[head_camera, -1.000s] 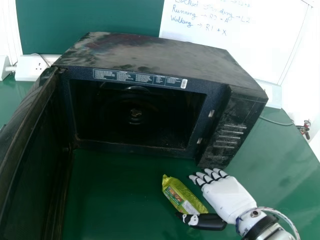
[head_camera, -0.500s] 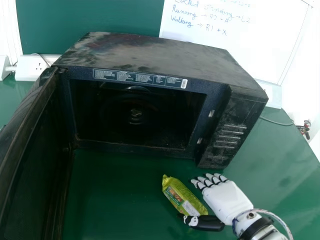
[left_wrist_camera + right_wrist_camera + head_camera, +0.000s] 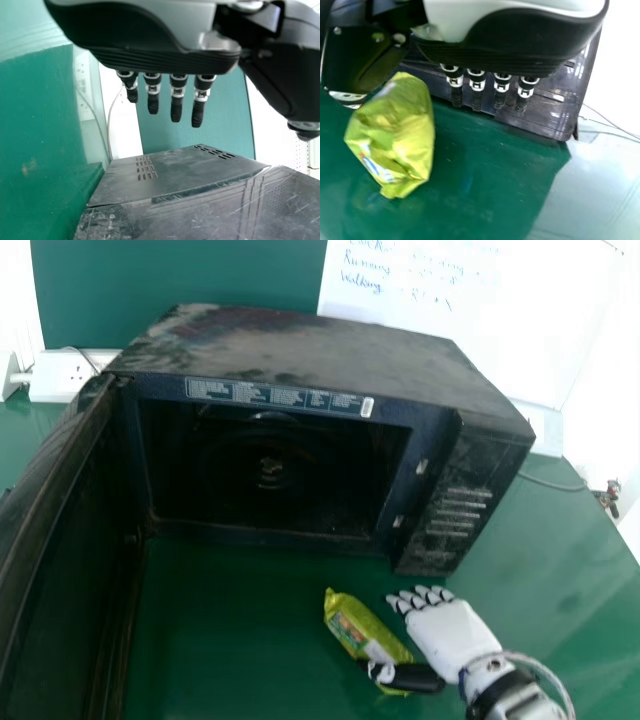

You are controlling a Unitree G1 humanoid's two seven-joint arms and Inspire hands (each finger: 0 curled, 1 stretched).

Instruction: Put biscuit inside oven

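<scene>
In the head view my right hand (image 3: 452,632) is at the lower right, fingers extended, its thumb across the near end of the yellow-green biscuit packet (image 3: 350,618). The packet lies on the table before the oven (image 3: 330,355), whose door stands wide open on the left. In the right wrist view my right hand (image 3: 515,42) has straight fingers and the packet (image 3: 402,135) is by its thumb, not enclosed. My left hand (image 3: 165,55), in the left wrist view, has straight fingers, near the outside of the oven (image 3: 170,175).
The opened oven door (image 3: 60,540) rises along the left of the green table (image 3: 230,630). A socket box (image 3: 75,375) and a whiteboard (image 3: 400,300) are behind the oven. A cable (image 3: 550,483) runs on the table to the oven's right.
My right hand has moved down slightly toward the table, and its thumb lies a little farther across the packet's near end. The packet has stayed in place.
</scene>
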